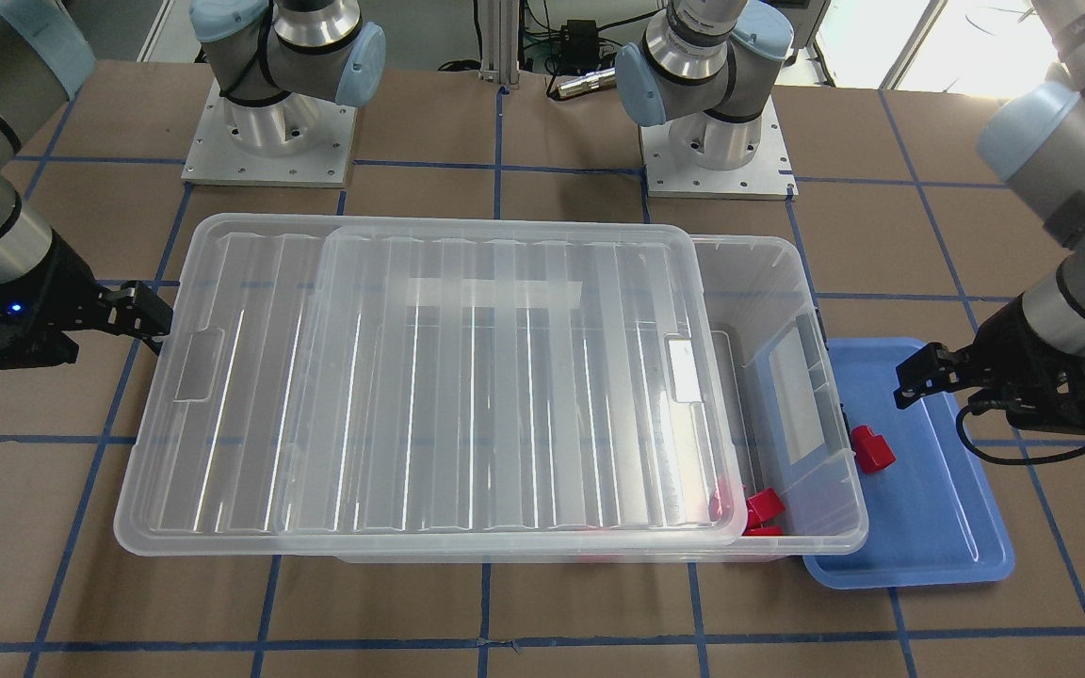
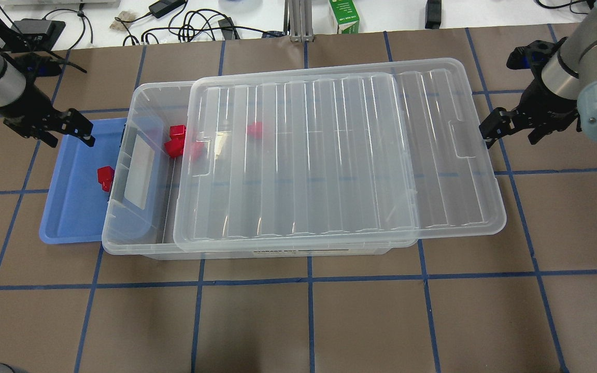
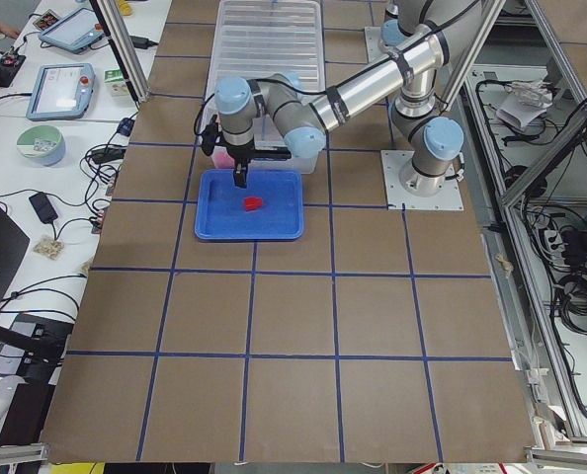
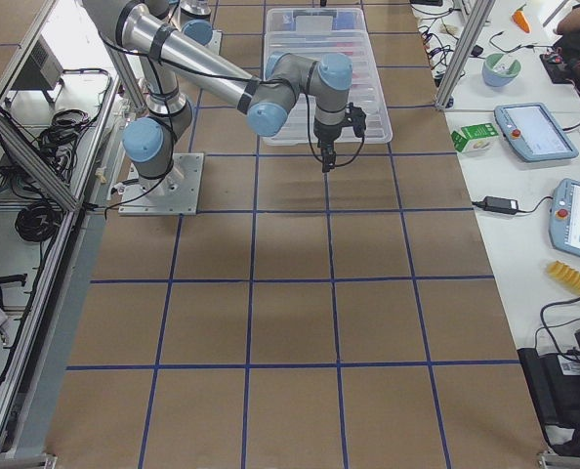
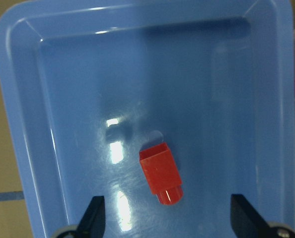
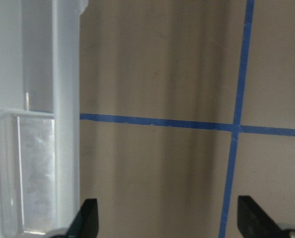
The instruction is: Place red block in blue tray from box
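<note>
One red block lies in the blue tray, close to the box wall; it also shows in the overhead view and the left wrist view. The clear box holds several more red blocks at its open left end. My left gripper is open and empty, hovering above the tray just over the block; its fingers show in the left wrist view. My right gripper is open and empty beside the lid's right end.
The ribbed clear lid lies slid toward my right, overhanging the box's right end and covering most of it. Brown table with blue tape grid. Cables and a green carton sit at the far edge.
</note>
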